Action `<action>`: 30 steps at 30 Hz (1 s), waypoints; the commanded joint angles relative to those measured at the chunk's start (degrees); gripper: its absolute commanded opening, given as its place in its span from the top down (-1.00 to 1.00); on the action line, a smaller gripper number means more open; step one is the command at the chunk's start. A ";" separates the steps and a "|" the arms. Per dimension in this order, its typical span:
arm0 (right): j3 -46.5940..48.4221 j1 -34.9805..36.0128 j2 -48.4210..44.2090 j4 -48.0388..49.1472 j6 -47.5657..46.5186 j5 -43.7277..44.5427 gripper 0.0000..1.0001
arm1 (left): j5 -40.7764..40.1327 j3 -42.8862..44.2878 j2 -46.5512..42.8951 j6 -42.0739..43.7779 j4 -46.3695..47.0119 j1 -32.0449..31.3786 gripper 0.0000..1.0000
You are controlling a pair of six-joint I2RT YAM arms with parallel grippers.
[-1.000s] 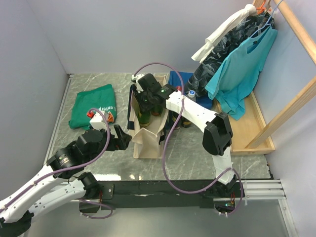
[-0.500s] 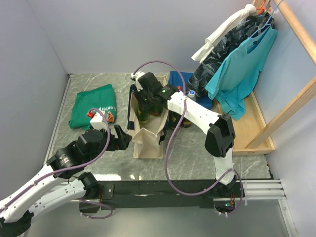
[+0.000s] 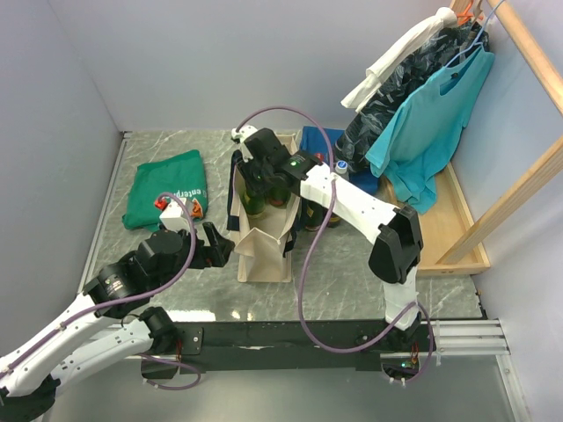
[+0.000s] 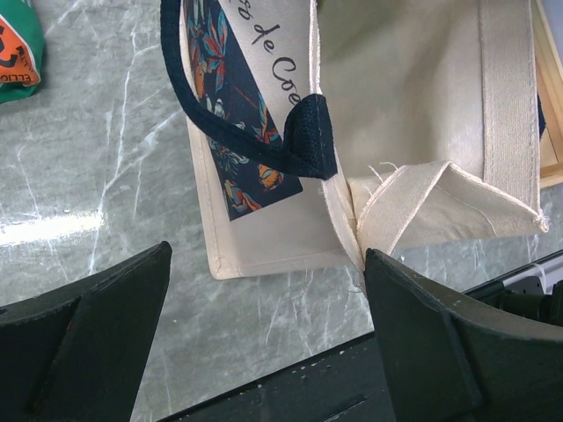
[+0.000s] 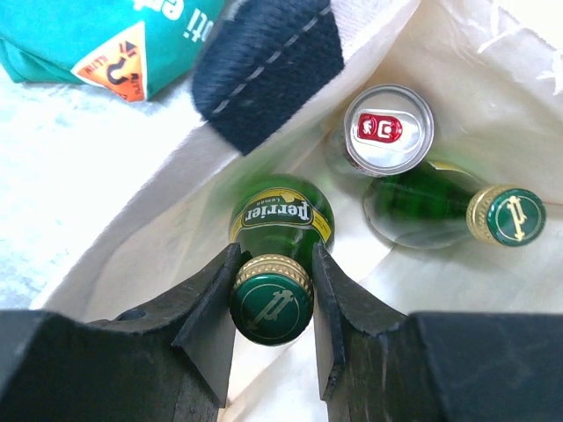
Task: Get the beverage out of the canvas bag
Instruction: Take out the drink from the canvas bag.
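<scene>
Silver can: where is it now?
Right wrist view, upper right: the can stands inside the canvas bag, beside the loose green bottle, past the gripped bottle.

Inside canvas bag (image 3: 264, 253), bottle (image 5: 280, 220) beside can (image 5: 388, 129); T-shirt (image 3: 165, 189) leftward.

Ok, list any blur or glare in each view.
Right wrist: the dark navy strap handle near the lens is blurred, while the green glass Perrier bottle in the right gripper is sharp. Left wrist: a white glare streak lies on the grey marble table. Top external: evenly lit, no harsh glare.
</scene>
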 commanded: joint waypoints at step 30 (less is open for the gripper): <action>6.87 3.05 -17.21 3.64 -0.89 4.80 1.00 | -0.73 0.91 -0.73 -0.93 0.23 -0.34 -0.93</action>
